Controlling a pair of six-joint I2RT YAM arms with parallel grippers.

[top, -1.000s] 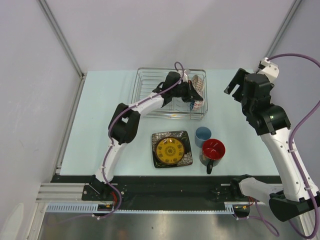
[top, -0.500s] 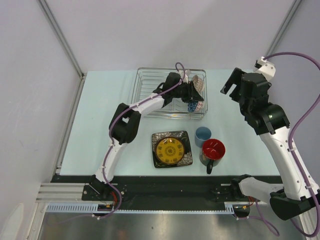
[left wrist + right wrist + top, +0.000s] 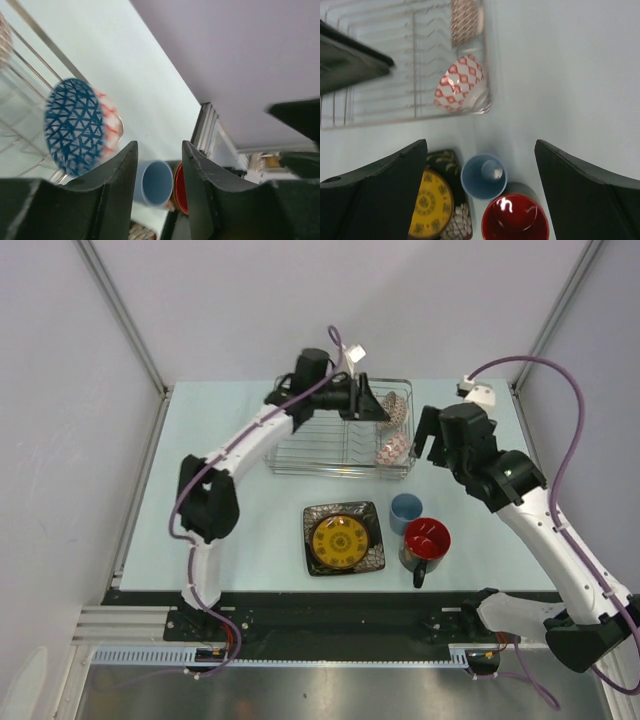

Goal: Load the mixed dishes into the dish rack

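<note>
Two grippers, both mine, empty: left gripper (image 3: 160,150) half parted above dish rack (image 3: 300,468) right end, right gripper (image 3: 480,145) spread wide just right of rack. Blue patterned bowl (image 3: 75,125), pinkish-beige bowl (image 3: 398,405) inside rack; plate (image 3: 343,538), cup (image 3: 405,511), mug (image 3: 427,540) on bench (image 3: 200,490) before rack.

**Inspector A:** Rack contents?

**Inspector B:** The wire dish rack (image 3: 413,60) holds two bowls, both on edge. A pinkish-beige patterned bowl (image 3: 465,22) is at the far side. A red-diamond bowl (image 3: 460,82) sits in the near corner.

**Inspector A:** And the table?

**Inspector B:** A light-blue cup (image 3: 484,176), with a red-lined mug (image 3: 515,220) and a yellow-centred dark plate (image 3: 432,205) just beside it. The right gripper (image 3: 480,150) has its fingers wide apart above them.
</note>
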